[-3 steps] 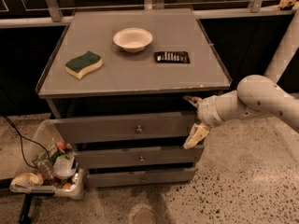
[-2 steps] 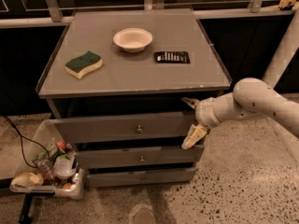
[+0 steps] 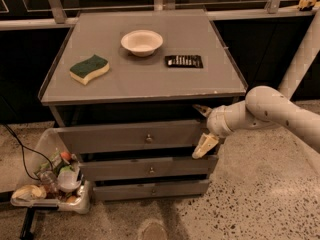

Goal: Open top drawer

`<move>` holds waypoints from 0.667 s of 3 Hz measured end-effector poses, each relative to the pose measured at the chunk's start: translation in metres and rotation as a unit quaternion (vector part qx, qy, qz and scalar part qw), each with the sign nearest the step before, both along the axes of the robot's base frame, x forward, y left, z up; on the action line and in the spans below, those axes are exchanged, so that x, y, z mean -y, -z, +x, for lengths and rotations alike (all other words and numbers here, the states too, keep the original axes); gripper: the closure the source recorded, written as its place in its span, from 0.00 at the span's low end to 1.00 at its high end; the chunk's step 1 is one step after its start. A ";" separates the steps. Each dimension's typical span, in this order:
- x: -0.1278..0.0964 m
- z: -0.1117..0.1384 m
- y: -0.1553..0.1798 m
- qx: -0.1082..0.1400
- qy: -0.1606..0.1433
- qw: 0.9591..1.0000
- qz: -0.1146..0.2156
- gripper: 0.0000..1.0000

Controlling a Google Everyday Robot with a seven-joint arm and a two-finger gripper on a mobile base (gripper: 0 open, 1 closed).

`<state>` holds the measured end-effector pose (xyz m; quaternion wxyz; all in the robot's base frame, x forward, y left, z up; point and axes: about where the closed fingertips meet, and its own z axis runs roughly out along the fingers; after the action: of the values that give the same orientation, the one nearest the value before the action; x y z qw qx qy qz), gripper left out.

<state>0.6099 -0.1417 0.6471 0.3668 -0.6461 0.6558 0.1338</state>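
The top drawer [image 3: 135,136] is a grey panel with a small round metal knob [image 3: 148,139] at its centre, just under the cabinet top. It stands pulled out a little, with a dark gap above it. My gripper [image 3: 203,130] is at the drawer front's right end, to the right of the knob. It is open: one finger [image 3: 201,109] points above the panel's top edge and the other finger [image 3: 205,146] hangs in front of its lower right corner. It holds nothing.
Two slimmer drawers [image 3: 150,170] sit below. On the cabinet top [image 3: 145,81] lie a green-and-yellow sponge [image 3: 89,68], a white bowl [image 3: 142,42] and a black packet [image 3: 184,61]. A clear bin of clutter [image 3: 52,179] stands at the lower left, with a cable beside it.
My gripper and arm have shifted slightly left along the top drawer's right end. The drawer has not visibly moved.
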 end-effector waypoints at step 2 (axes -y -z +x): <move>0.000 0.000 0.000 0.000 0.000 1.000 0.000 0.27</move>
<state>0.6100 -0.1416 0.6470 0.3669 -0.6461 0.6558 0.1337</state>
